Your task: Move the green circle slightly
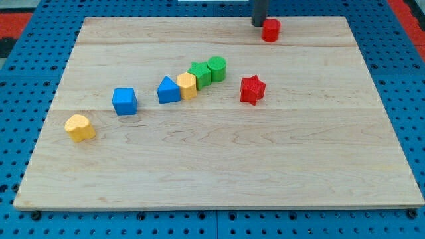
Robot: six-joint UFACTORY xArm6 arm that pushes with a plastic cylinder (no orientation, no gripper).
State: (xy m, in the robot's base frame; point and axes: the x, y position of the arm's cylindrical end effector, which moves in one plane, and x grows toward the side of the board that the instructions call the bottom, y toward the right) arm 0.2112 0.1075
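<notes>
The green circle (217,68) is a short green cylinder near the board's middle, a little toward the view's top. It touches a green block (199,74) on its left. My tip (257,24) is at the view's top, just left of a red cylinder (270,30), touching or nearly touching it. The tip is well above and to the right of the green circle, with bare board between them.
A yellow block (187,85) and a blue triangular block (168,90) continue the row down-left from the green block. A blue cube (124,101), a yellow heart (80,127) and a red star (252,89) lie on the wooden board (219,172).
</notes>
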